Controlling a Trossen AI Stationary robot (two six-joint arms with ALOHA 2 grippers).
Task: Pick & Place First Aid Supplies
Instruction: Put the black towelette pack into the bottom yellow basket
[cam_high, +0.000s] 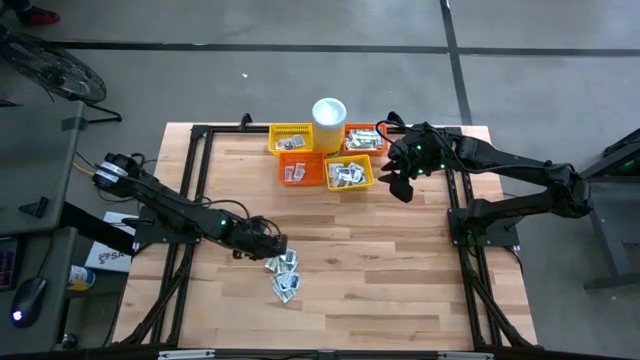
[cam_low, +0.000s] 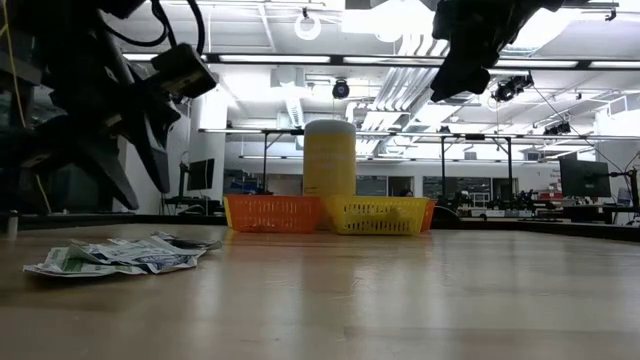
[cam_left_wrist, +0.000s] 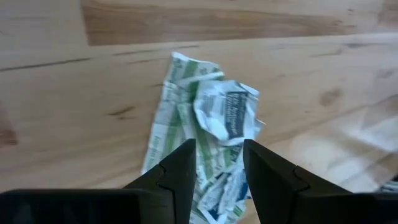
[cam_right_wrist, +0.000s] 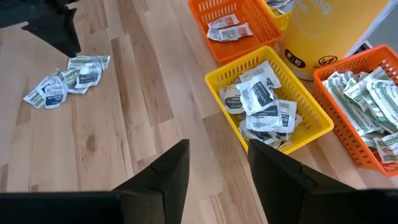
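A small pile of white and pale green first aid supplies (cam_high: 283, 275) lies on the wooden table (cam_high: 400, 270) left of its middle, also seen in the low view (cam_low: 115, 257). My left gripper (cam_left_wrist: 219, 163) hangs open just above the pile's left end, one finger to each side of a crumpled sachet (cam_left_wrist: 227, 112), touching nothing. Far right, my right gripper (cam_right_wrist: 217, 158) stands open high over the table beside the baskets, with nothing between its fingers. More sachets fill a yellow basket (cam_right_wrist: 267, 102) and an orange basket (cam_right_wrist: 239, 28), (cam_right_wrist: 367, 112).
Four mesh baskets, two yellow (cam_high: 291, 138), (cam_high: 349, 172) and two orange (cam_high: 300, 167), (cam_high: 362, 138), stand side by side at the table's far edge around a large yellow tub with a white lid (cam_high: 329, 115). A black frame (cam_high: 200, 180) borders the table. Bare wood lies between pile and baskets.
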